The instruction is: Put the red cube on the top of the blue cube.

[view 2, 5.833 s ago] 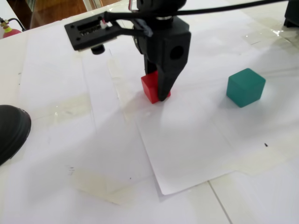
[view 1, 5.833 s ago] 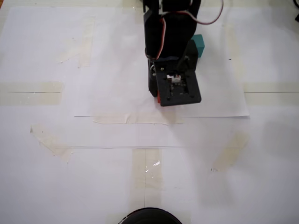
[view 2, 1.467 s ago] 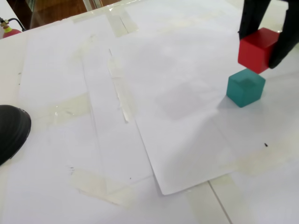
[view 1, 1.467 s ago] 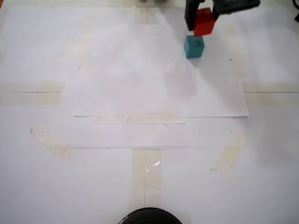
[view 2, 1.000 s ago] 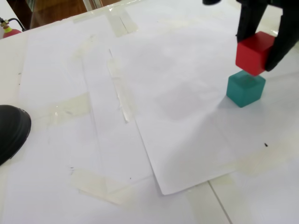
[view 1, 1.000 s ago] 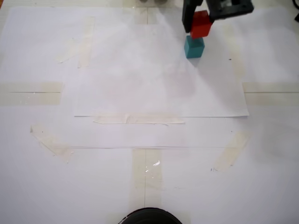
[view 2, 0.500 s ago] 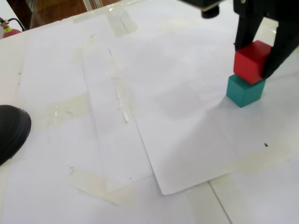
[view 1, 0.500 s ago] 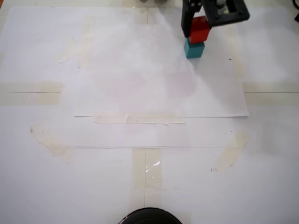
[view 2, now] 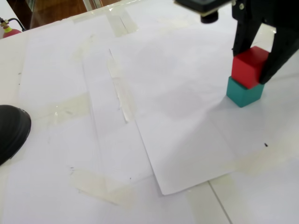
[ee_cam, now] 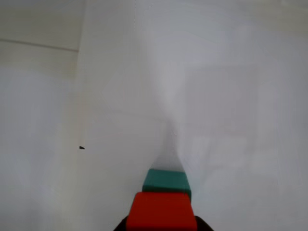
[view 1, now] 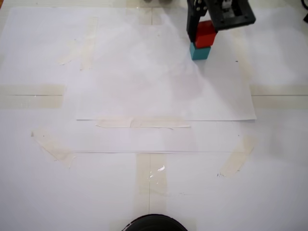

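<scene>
Red cube [view 2: 250, 65] sits on the blue cube [view 2: 243, 93], far right of the white paper sheet [view 1: 163, 82] in the top-down fixed view. The gripper [view 2: 253, 70] is clamped on the red cube, one black finger on each side face. In the oblique fixed view the two cubes appear to touch, red bottom face on teal top face, though I cannot rule out a thin gap.

Alignment: the wrist view shows the red cube [ee_cam: 161, 211] covering most of the blue cube [ee_cam: 166, 181], with only a far strip of teal visible. In the oblique view the red cube looks offset slightly to the right and a little rotated against the one below.

Step in hand, as judged: release. To do it well:
- confirm full contact before letting go, so that nothing drops;
- part the fingers slowly and evenly, so neither one drags the red cube sideways;
- lift straight up afterwards, fingers clear of both cubes.

Risk: a sticking finger could tip the red cube off.
</scene>
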Controlling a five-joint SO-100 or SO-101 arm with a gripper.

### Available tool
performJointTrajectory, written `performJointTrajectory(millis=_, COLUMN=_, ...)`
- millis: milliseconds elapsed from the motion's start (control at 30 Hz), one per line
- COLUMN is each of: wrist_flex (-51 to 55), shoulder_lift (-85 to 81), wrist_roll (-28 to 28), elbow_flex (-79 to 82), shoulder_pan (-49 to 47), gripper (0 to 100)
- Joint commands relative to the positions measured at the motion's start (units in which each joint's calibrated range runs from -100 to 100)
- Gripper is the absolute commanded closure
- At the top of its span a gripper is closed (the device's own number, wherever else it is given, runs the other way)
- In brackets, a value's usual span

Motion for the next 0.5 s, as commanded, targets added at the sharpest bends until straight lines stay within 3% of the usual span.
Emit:
performJointTrajectory(millis=0, wrist_flex=-1.97, shoulder_lift=-0.11, wrist_roll=0.15, elbow_flex=0.63, shoulder_pan=0.51, gripper=90)
performJointTrajectory(millis=467, wrist_flex=-2.06, shoulder_lift=-0.28, wrist_roll=0.10, elbow_flex=1.45, shoulder_pan=0.44, gripper=88)
